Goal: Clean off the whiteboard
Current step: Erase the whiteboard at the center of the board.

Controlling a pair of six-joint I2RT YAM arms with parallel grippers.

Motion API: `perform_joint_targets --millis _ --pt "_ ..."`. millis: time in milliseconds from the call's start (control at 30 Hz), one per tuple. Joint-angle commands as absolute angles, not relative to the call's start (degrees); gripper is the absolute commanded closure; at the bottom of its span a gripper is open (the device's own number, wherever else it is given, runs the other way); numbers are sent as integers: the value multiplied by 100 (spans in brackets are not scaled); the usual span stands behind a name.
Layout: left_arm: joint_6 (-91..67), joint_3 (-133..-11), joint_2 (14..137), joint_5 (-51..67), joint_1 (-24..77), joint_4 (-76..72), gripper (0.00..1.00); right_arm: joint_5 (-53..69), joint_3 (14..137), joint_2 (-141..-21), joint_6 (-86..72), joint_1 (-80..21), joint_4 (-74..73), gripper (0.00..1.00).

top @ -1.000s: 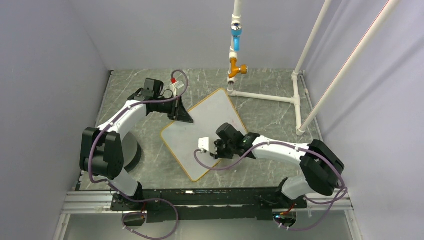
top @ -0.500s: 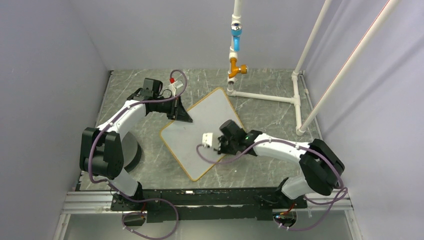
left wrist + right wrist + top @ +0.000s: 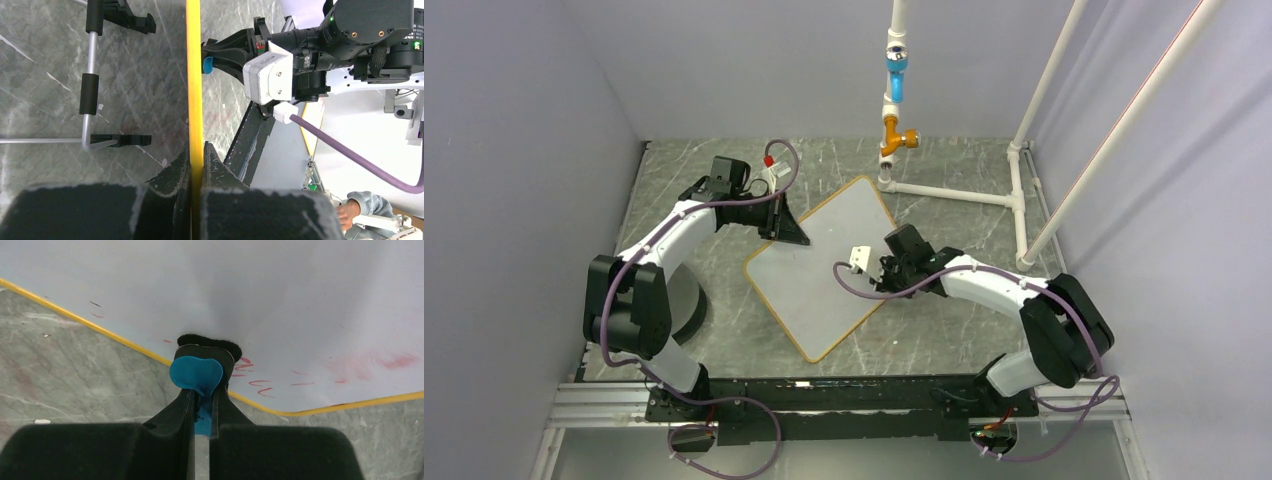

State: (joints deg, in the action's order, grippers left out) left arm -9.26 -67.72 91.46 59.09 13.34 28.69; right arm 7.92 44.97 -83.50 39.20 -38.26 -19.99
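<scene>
one grey marble table [image 3: 944, 325] carries one whiteboard [image 3: 819, 270], turned diamond-wise at its middle. of two grippers, the left gripper [image 3: 195, 156] is clamped on the whiteboard's yellow far-left edge. the right gripper [image 3: 200, 390] squeezes one blue eraser [image 3: 196, 372] against the whiteboard's right edge, beside faint red marks [image 3: 395, 361].

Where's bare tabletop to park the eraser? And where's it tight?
Bare marble tabletop: the back strip between the left gripper and the PVC pipe stand; the near patch between the whiteboard and the base rail; the left patch between whiteboard and left arm base. Crowded: the whiteboard's right edge, where the right gripper holds the eraser.
</scene>
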Motion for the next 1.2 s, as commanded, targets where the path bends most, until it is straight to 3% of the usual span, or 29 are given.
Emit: perform_joint_targets --millis 0,167,233,533,667,800,1000,1167 --pt "-847 -6876 8773 6956 1448 2678 100 1143 4535 -8256 4204 -4088 -1995 100" --pt "-807 -6890 8745 6943 1456 2715 100 1672 4592 -8273 4580 -4933 -2392 100" --pt "-799 -6884 8745 6934 1459 2720 100 1306 4614 -8342 4455 -4923 -2253 100" --pt "-842 -6879 8746 6976 1459 2678 100 339 4588 -8199 3844 -3612 -1541 100" --pt "-856 -6870 8748 6979 1458 2663 100 1205 4539 -8056 4031 -3695 -1859 100" --pt "-848 -6864 8754 6972 1459 2670 100 1831 4406 -7811 4488 -4470 -2088 100" --pt "-827 -6873 8763 6960 1458 2690 100 275 4483 -8015 3741 -4110 -1230 100" --pt "-850 -6873 8754 6977 1459 2671 100 -50 4421 -7950 3691 -3409 -1189 100"
